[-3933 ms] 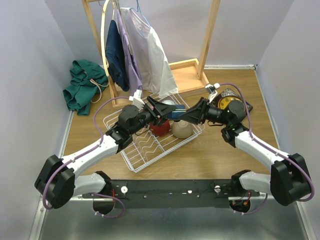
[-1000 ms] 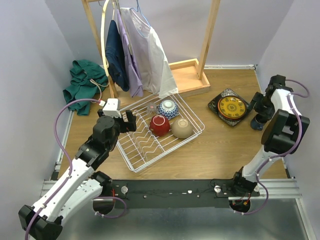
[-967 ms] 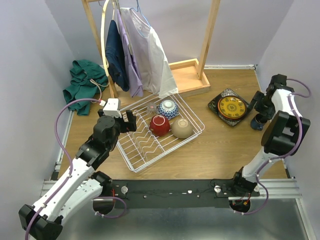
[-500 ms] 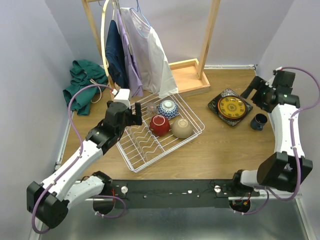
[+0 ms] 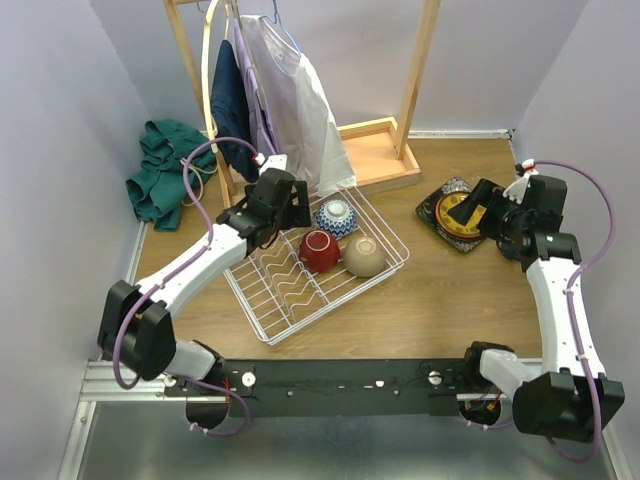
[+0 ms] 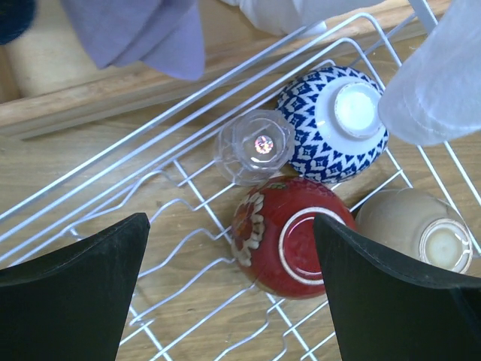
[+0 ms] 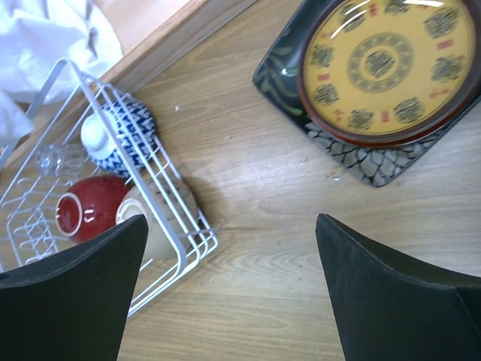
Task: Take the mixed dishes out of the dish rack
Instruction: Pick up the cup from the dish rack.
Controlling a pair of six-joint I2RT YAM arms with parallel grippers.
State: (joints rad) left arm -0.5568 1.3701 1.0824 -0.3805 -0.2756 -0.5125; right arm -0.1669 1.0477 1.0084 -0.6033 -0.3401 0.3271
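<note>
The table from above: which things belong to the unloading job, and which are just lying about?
Job: dish rack, blue-white bowl, red bowl, tan bowl, glass, yellow plate, black square plate.
Lying about: green cloth heap, wooden clothes stand, hanging clothes.

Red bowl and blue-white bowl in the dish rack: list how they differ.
Colour: the red bowl is glossy red with a floral patch; the blue-white bowl carries a blue-and-white geometric pattern. Base: the red bowl's base is red inside a pale ring; the blue-white bowl's is plain white. Both sit upside down, side by side, in the dish rack.
</note>
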